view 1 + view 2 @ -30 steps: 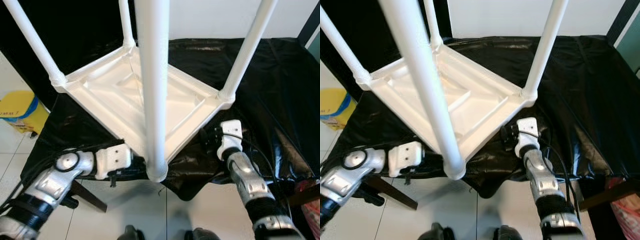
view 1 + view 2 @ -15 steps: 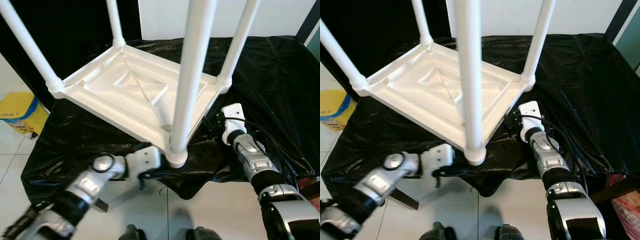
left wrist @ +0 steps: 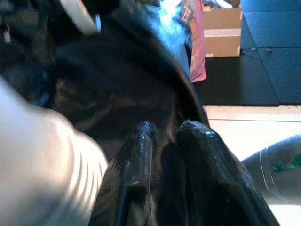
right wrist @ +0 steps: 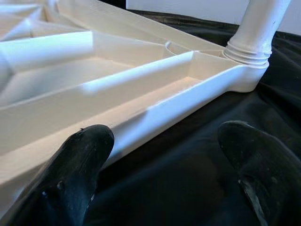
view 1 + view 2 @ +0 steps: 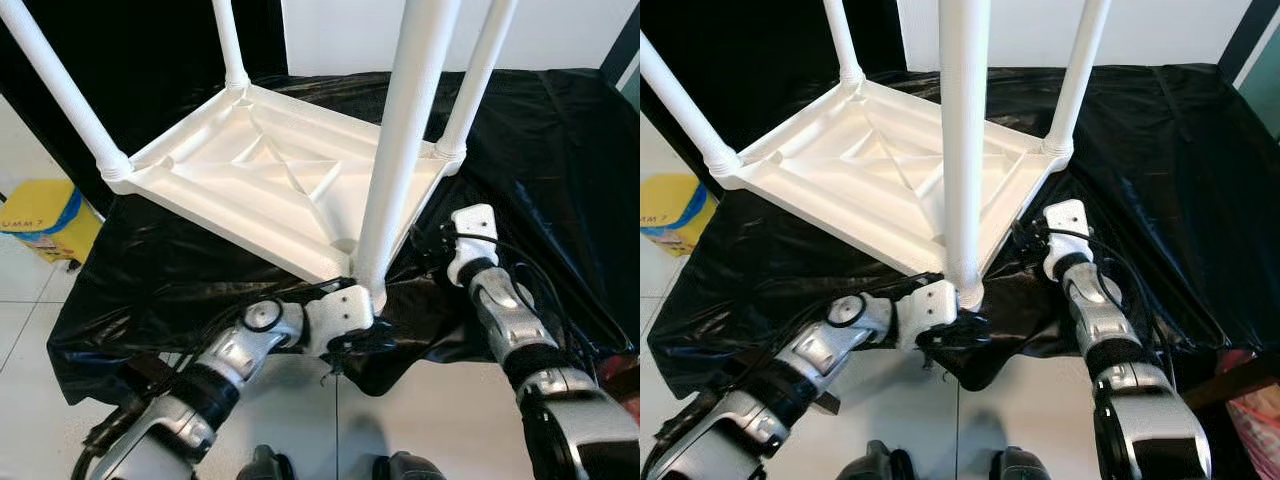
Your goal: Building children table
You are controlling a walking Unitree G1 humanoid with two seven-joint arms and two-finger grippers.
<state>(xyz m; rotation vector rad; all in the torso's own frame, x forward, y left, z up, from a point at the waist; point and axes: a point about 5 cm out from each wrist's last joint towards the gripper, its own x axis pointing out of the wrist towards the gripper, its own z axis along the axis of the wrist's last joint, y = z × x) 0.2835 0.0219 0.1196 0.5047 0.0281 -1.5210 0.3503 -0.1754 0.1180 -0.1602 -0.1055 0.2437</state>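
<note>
A glossy black plastic sheet (image 5: 560,150) covers the work surface; pale tiled floor (image 5: 30,290) and a yellow container (image 5: 40,215) are at the left. The upside-down white plastic children's table (image 5: 280,180) fills the upper centre. In its wrist view the right gripper (image 4: 164,174) is spread wide beside the table's rim, holding nothing. The left gripper (image 3: 162,141), under the near corner, is almost pressed together against the sheet.

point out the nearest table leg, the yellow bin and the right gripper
nearest table leg (image 5: 403,150), left eye view, middle of the white shaft
yellow bin (image 5: 40,222), left eye view, its yellow side
right gripper (image 4: 174,165), right wrist view, midway between its black fingertips
</note>
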